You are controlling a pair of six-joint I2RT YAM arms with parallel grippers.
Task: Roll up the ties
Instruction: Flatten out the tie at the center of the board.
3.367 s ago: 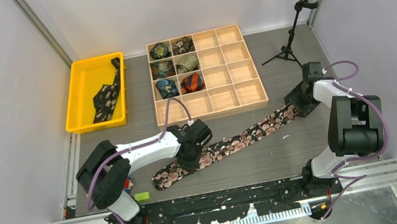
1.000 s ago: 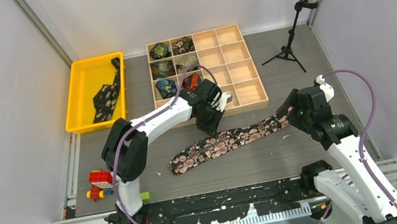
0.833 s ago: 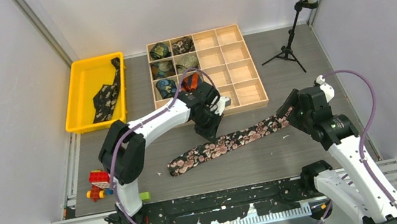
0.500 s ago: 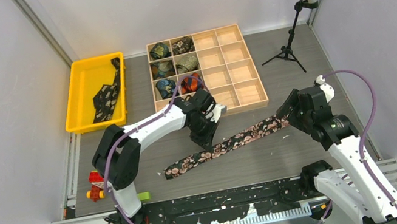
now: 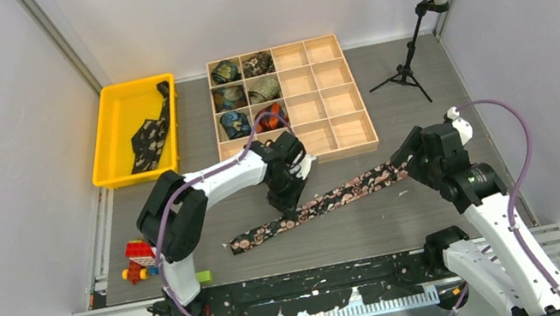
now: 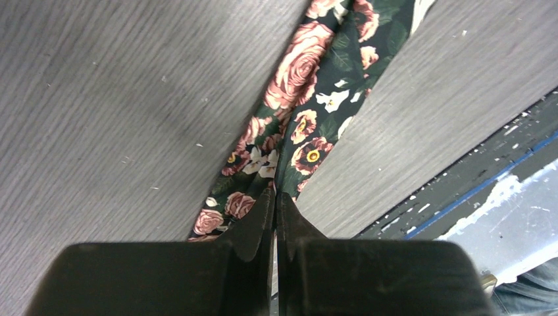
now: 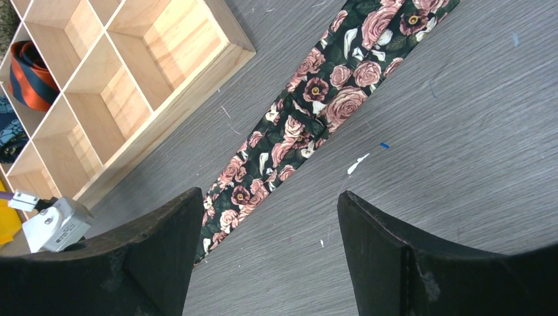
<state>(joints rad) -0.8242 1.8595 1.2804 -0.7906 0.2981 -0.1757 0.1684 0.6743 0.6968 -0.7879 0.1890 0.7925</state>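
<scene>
Wood box [image 5: 344, 147]: reference landmark; coils [image 5: 264, 89] in six left-hand cells.
Tie [image 5: 352, 189]: unrolled, on table just near-side of box, slanting along its front edge.
Left gripper [image 6: 275, 197]: pressed together, nipping a narrow fold of tie mid-length, before box front.
Right gripper [image 7: 268, 194]: spread wide above tie, off box's right front corner; holding nothing.
Risk: fold slipping from tips under any drag; cause, shallow pinch. Lopsided coil; cause, twist along tie.
</scene>
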